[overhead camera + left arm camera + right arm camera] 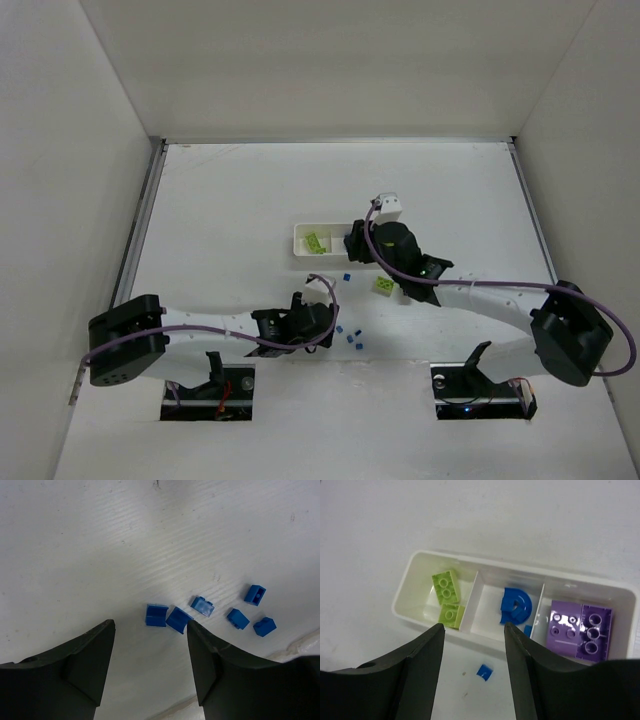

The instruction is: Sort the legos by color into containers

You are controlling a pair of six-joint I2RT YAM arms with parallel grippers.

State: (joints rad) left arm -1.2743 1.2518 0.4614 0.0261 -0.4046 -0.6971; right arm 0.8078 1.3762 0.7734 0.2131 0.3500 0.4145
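Note:
The white tray (402, 597) holds lime bricks (447, 597) in its left container, a round blue piece (516, 605) in the middle one and purple bricks (580, 630) in the right one. My right gripper (474, 626) hovers open and empty over the tray's near wall. One blue bit (484, 671) lies on the table just below it. My left gripper (150, 630) is open and empty, low over the table. Several blue bits (156, 615) lie just beyond its fingertips and off to the right (255, 594). A lime brick (384, 285) lies loose beside the right arm.
In the top view the tray (299, 235) sits mid-table, with the right wrist covering its right end. The left gripper (325, 300) is near the front, left of the blue bits (350, 339). White walls enclose the table on three sides.

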